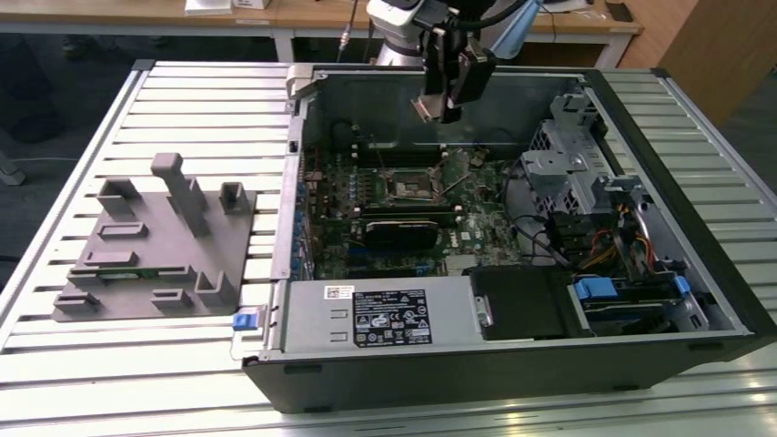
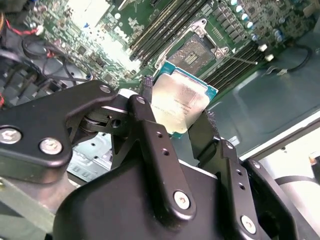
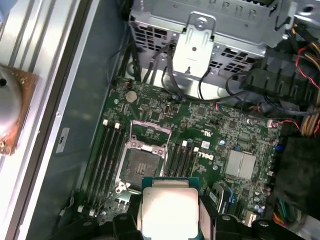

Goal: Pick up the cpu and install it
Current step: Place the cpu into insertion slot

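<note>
1. The tool (image 1: 435, 109) hangs over the open computer case (image 1: 680, 182), toward the counter's (image 1: 182, 91) far edge. Its two black fingers (image 2: 155, 140) are clamped on opposite edges of the cpu (image 2: 181, 100).
2. The cpu is held in the air with its silvery lid up. It touches nothing but the fingers and sits square between them in the first wrist view (image 3: 169, 210).
3. The socket (image 3: 141, 161) sits on the green motherboard (image 3: 225, 135), below the chip and offset from it, not directly beneath. In the exterior view it lies toward the counter's near edge from the tool (image 1: 409, 185).
4. Seating likely turns on that offset: a short shift toward the near edge, then straight down. In the first wrist view the chip's edges look roughly parallel to the socket frame.
5. The grey tray (image 1: 158, 246) rests by the counter's edge on the exterior view's left, well apart.
</note>
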`<state>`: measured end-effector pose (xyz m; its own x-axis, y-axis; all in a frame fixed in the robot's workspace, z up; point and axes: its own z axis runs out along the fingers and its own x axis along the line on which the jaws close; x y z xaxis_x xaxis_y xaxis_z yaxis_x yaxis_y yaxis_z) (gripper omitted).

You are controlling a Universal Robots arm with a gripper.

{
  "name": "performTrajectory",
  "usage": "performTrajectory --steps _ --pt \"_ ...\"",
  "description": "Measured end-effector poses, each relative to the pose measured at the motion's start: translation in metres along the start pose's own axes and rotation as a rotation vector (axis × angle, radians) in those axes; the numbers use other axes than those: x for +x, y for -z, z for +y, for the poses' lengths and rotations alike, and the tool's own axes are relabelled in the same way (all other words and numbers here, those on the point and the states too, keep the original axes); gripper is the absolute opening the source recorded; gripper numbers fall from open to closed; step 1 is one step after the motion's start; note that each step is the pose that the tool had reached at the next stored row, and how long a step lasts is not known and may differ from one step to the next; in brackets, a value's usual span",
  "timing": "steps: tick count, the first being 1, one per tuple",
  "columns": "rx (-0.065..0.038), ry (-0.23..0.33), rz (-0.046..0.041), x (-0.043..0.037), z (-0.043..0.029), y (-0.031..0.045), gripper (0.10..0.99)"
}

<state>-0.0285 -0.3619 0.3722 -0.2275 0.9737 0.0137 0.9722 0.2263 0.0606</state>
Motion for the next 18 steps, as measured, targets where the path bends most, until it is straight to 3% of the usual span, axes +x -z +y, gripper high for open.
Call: performTrajectory --steps 9,18 --pt "-0.002 -0.158 -0.0097 0.0001 0.0 -0.001 0.541" --pt "0.0 -0.204 -0.013 0.0014 0.0002 -0.0042 0.541"
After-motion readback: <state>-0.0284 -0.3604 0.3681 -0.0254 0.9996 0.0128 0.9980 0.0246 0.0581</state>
